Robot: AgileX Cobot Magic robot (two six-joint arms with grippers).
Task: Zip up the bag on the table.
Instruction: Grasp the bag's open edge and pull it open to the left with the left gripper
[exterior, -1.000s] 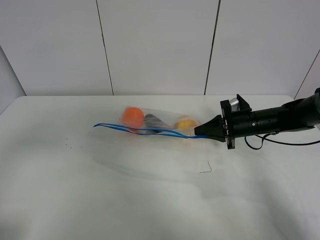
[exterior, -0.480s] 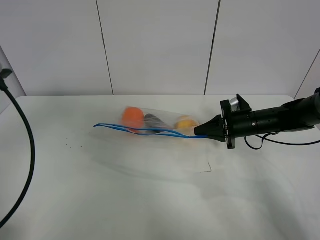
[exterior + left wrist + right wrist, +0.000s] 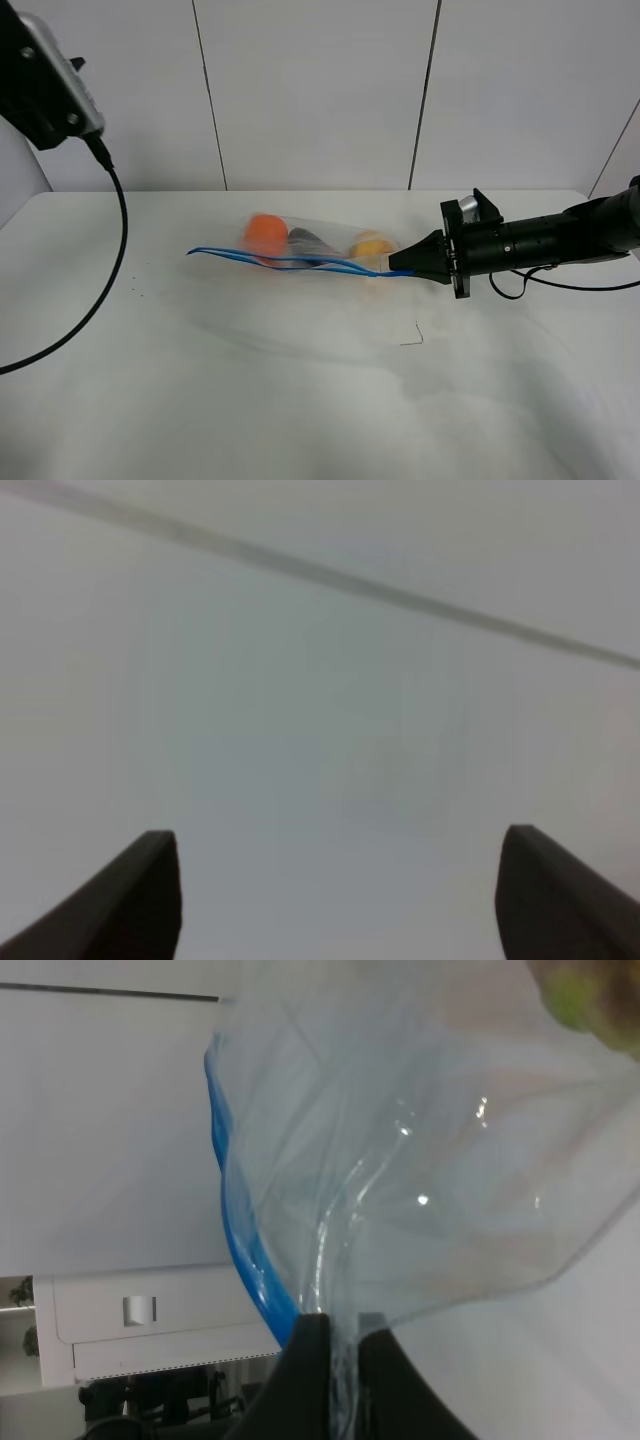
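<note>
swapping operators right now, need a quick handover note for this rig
Right gripper: shut on the bag at the end on its own side, by the blue zipper strip.
Left gripper: open, empty, raised high, away from the bag.
The bag lies on the table, holding the orange, eggplant and pear.
Done: one end held. Left: strip looks parted, not yet zipped; probably bring the left gripper to slide along it.

We see open desk [image 3: 300, 400] before the bag [image 3: 310, 245]; a cable [image 3: 124, 235] hangs left, the pincer [image 3: 395, 267] blocks its right end.
</note>
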